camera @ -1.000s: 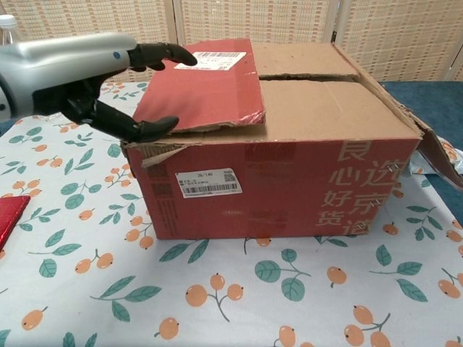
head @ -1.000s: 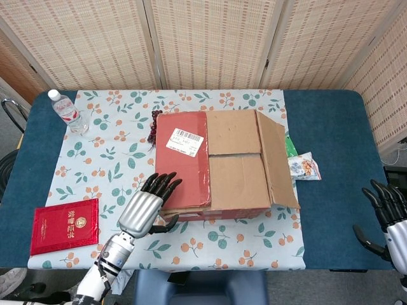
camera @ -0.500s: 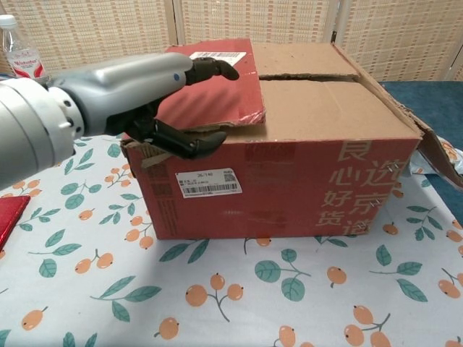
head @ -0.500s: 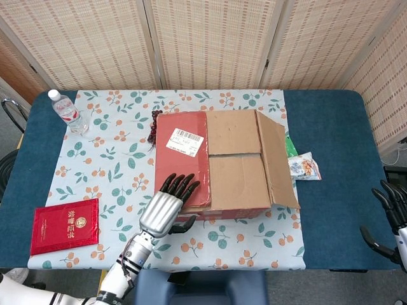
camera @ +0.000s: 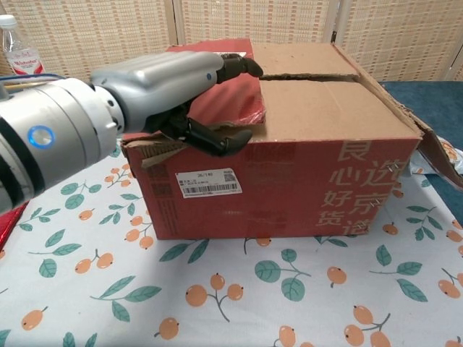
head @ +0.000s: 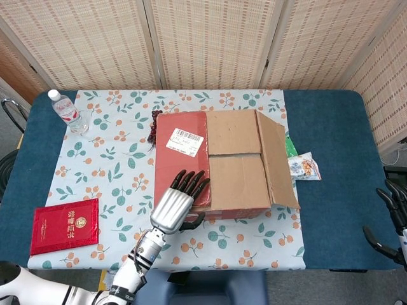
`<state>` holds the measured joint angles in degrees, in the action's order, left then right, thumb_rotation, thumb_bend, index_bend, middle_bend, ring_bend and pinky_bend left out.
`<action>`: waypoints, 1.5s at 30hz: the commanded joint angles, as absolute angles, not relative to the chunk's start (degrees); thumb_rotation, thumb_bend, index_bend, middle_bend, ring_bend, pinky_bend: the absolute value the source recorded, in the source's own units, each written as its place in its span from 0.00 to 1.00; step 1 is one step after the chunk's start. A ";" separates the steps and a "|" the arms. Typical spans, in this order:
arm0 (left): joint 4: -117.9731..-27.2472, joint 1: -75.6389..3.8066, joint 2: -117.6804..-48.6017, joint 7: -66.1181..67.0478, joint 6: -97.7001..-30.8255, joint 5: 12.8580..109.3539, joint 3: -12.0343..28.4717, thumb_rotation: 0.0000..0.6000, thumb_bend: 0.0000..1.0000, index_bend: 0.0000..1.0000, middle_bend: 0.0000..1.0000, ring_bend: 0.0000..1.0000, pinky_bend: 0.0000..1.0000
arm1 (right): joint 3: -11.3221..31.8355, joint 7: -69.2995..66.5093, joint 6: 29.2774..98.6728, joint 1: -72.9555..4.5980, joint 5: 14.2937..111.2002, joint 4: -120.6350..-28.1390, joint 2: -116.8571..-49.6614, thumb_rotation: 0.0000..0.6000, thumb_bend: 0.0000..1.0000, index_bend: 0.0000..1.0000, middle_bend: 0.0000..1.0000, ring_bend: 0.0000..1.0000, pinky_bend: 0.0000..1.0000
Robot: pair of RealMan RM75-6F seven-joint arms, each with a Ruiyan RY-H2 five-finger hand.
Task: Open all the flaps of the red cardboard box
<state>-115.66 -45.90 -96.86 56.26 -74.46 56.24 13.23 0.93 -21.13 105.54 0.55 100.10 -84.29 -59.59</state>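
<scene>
- The left hand (head: pixel 180 202) sits at the near edge of the red box (head: pixel 219 164), its fingers (camera: pixel 239 63) laid over the top of the red flap (head: pixel 183 152) and its thumb out in front of the box, not yet gripping the flap.
- That flap lies nearly flat on the box top, its near corner a little raised above the front wall.
- Just to the right of the hand, two brown inner flaps (head: pixel 236 159) lie closed across the top with a seam between them; beyond them a long brown flap (head: pixel 278 160) stands folded outward.
- The right hand (head: pixel 393 223) hangs well away at the counter (head: pixel 331 146) edge, fingers spread and holding nothing.
- Left of the left hand lies a red booklet (head: pixel 65 225); further back on that side stands a water bottle (head: pixel 67 112).
- A snack packet (head: pixel 304 166) lies beyond the box's outward flap.
</scene>
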 commanded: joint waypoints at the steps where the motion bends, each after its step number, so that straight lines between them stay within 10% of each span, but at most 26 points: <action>1: -114.73 -46.68 -97.46 56.71 -74.36 55.82 13.51 0.60 0.47 0.00 0.00 0.00 0.00 | 0.94 -21.37 105.54 0.59 100.15 -84.31 -59.48 1.00 0.42 0.00 0.00 0.00 0.00; 45: -108.03 -43.44 -97.79 68.07 -90.92 78.56 10.50 0.61 0.47 0.00 0.00 0.00 0.00 | 0.54 -20.18 104.81 1.36 101.06 -85.51 -58.99 1.00 0.42 0.00 0.00 0.00 0.00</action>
<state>-106.96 -44.64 -99.13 67.30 -89.81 77.75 10.64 0.57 -20.24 104.80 1.35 101.01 -85.47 -58.97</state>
